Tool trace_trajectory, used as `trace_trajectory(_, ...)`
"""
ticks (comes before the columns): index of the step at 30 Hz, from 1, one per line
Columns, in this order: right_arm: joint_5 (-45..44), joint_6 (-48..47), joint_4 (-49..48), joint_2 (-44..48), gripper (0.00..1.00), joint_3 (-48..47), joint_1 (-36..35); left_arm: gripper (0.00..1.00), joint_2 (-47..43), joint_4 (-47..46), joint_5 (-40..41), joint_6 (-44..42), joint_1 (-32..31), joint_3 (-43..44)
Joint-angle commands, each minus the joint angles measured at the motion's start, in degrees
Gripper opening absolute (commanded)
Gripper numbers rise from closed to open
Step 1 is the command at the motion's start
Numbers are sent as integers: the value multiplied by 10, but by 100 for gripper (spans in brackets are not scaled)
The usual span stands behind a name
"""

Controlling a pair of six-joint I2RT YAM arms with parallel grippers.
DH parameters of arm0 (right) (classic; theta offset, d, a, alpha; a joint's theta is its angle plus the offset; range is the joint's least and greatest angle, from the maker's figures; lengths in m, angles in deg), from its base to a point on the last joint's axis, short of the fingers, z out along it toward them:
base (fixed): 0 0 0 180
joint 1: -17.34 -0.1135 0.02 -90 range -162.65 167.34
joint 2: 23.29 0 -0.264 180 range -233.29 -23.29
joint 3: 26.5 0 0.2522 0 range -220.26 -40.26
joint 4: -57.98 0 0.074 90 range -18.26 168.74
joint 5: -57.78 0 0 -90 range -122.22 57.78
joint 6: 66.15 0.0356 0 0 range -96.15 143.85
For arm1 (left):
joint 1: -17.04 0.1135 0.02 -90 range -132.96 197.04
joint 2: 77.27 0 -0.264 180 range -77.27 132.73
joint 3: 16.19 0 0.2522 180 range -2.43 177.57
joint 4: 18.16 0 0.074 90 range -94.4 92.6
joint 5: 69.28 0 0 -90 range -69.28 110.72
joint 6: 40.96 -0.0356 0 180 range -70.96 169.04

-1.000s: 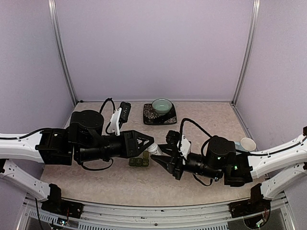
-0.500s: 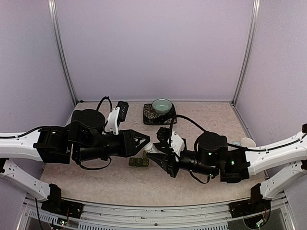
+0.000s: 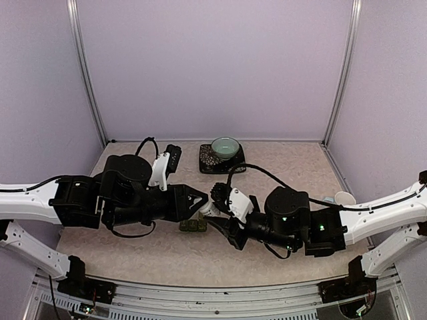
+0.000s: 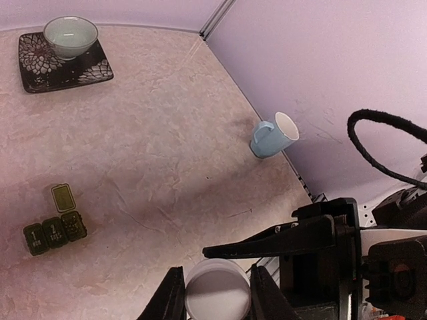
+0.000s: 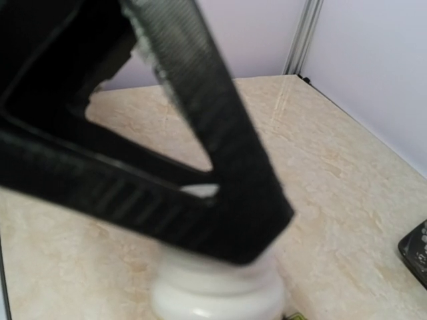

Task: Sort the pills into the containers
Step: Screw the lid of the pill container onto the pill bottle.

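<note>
One white bottle, left end effector clamping it, right end effector too

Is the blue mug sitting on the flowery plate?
No, the blue mug is over by the wall, far from the flowery plate, which holds the bowl.

Left claw clamped, tip-to-tip with right claw.

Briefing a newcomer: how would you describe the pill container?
On the beige table, nearer than the patterned mat holding the teal bowl, lies the pill container. It alone is a small dark green strip of three joined squares.
</note>
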Motion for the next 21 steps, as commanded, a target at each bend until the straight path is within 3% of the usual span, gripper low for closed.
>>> trace_trajectory(1, 23, -13, -26, 6, 25, 2, -10, 29, -5, -60, -41, -9, -7, -1)
trace_trajectory(10, 84, 12, -42, 49, 26, 16, -10, 29, -13, -89, -65, -24, -7, -17)
trace_trajectory(21, 146, 89, 24, 57, 27, -9, -9, 29, -1, -70, -98, -64, -18, -2)
